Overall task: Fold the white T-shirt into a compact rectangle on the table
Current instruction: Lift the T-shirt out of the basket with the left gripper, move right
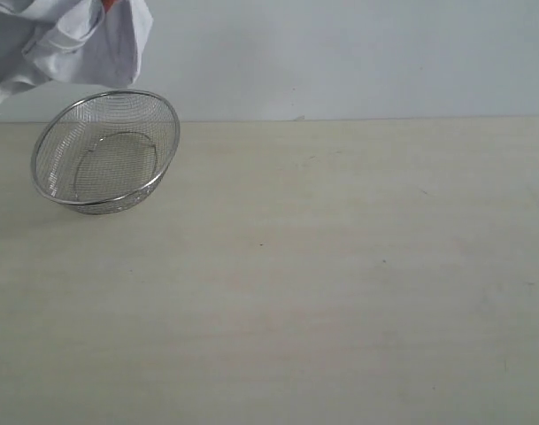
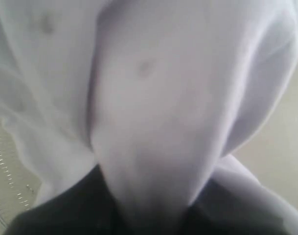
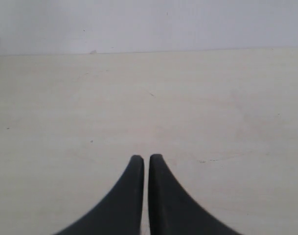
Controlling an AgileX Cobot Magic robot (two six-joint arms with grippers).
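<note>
Jaws: left gripper (image 2: 149, 220) pinched on the white T-shirt (image 1: 65, 40), which hangs crumpled at 10 o'clock above the wire basket (image 1: 105, 152); right gripper (image 3: 146, 159) closed, empty. Judged progress: nothing laid on the table (image 1: 340, 283); spreading and all folds are outstanding.

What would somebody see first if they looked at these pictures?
A crumpled white T-shirt hangs in the air at the top left of the exterior view, just above a shiny tilted wire basket on the table. The right gripper is shut over bare tabletop.
</note>
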